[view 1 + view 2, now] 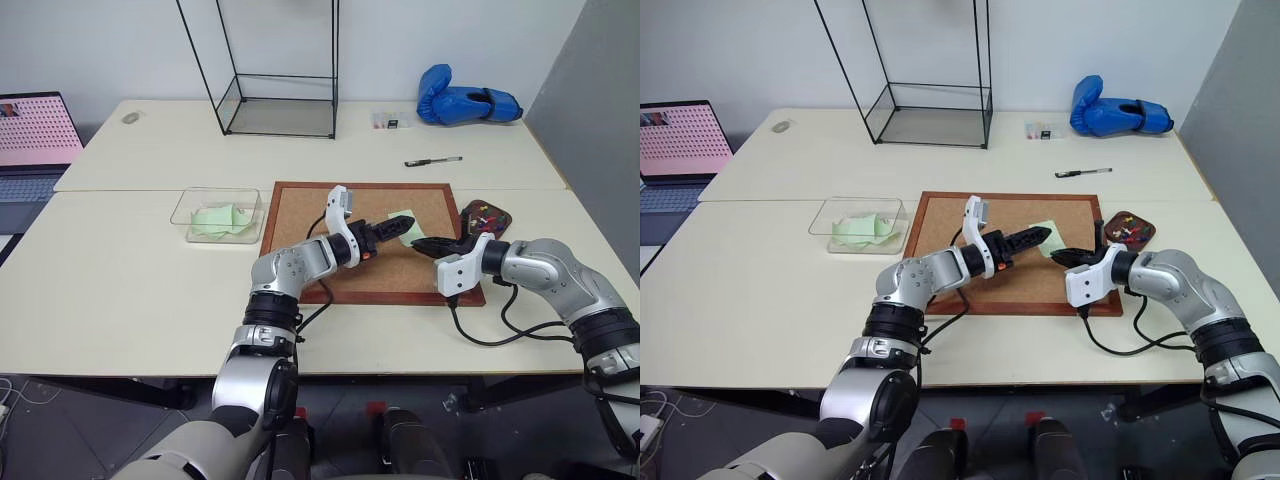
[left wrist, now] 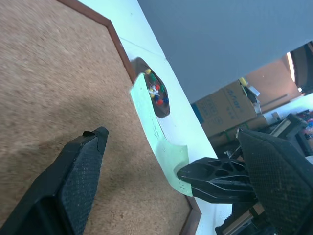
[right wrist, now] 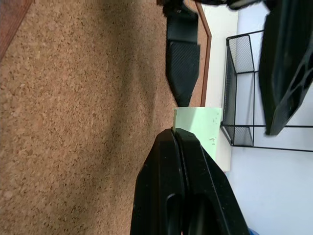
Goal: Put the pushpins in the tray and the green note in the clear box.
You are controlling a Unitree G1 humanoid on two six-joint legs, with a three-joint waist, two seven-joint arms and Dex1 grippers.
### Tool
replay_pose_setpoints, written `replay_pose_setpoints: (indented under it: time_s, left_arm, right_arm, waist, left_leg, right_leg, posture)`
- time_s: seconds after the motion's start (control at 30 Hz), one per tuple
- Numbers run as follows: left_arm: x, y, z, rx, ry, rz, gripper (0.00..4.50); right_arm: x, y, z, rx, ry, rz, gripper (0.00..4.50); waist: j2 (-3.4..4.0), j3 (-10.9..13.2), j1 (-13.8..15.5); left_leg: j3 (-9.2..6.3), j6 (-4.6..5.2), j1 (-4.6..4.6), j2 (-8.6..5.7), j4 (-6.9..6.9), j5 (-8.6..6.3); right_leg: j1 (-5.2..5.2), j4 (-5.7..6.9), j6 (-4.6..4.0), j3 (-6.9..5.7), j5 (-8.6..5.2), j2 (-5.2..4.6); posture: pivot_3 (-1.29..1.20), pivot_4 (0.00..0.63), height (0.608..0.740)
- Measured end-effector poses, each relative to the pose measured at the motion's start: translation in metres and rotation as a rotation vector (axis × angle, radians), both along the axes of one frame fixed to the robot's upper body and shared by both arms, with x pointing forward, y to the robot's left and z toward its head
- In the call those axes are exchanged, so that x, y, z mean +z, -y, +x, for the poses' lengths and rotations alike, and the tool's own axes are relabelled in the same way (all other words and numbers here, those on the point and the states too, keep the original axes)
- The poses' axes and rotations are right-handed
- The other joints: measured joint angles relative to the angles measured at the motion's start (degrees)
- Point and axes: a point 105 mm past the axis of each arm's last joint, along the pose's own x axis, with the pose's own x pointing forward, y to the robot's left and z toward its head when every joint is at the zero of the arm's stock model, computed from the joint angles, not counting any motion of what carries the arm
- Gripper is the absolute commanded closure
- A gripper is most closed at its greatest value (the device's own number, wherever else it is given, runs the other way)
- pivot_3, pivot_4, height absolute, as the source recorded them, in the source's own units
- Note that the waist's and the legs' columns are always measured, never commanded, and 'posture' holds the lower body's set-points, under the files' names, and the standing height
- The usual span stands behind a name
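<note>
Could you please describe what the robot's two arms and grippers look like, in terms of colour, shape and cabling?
Both arms are rounded, silver-grey metallic segments joined by black rings. Each wrist carries a white bracket, and a black cable loops loosely from each forearm. The left gripper and right gripper each have two black tapered fingers; the pads have a fine textured surface and the fingers' sides are ribbed with cut-outs.

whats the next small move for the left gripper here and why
Probably close the open left gripper on the free end of the pale green paper note. The shut right gripper pinches its other end above the brown corkboard, and the note lies between the left fingers, ready for handover toward the clear plastic box.
</note>
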Motion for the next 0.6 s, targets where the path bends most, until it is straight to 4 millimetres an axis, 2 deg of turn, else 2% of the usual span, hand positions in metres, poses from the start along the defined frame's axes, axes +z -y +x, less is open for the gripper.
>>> replay_pose_setpoints:
  time_s: [0.27, 0.6]
  left_arm:
    - [-0.0004, 0.0034, -0.0002, -0.019, -0.008, -0.012, 1.98]
    - [0.0017, 0.0032, -0.0013, -0.039, 0.002, -0.025, 4.0]
  right_arm:
    - [0.0006, -0.0032, -0.0029, 0.006, -0.009, 0.018, 4.5]
    - [-0.0011, -0.0088, -0.0045, 0.012, -0.023, 0.034, 4.5]
  waist:
    - [0.0, 0.0, 0.04]
    - [0.0, 0.0, 0.03]
  left_leg:
    - [0.0, 0.02, 0.0, -0.01, 0.0, -0.01]
    - [-0.01, 0.02, 0.0, -0.01, 0.0, -0.01]
  right_leg:
    - [0.0, 0.0, 0.0, -0.01, 0.0, 0.0]
    - [0.0, 0.0, 0.0, 0.0, 0.0, 0.0]
  posture:
    - [0.0, 0.15, 0.74]
    - [0.0, 0.15, 0.74]
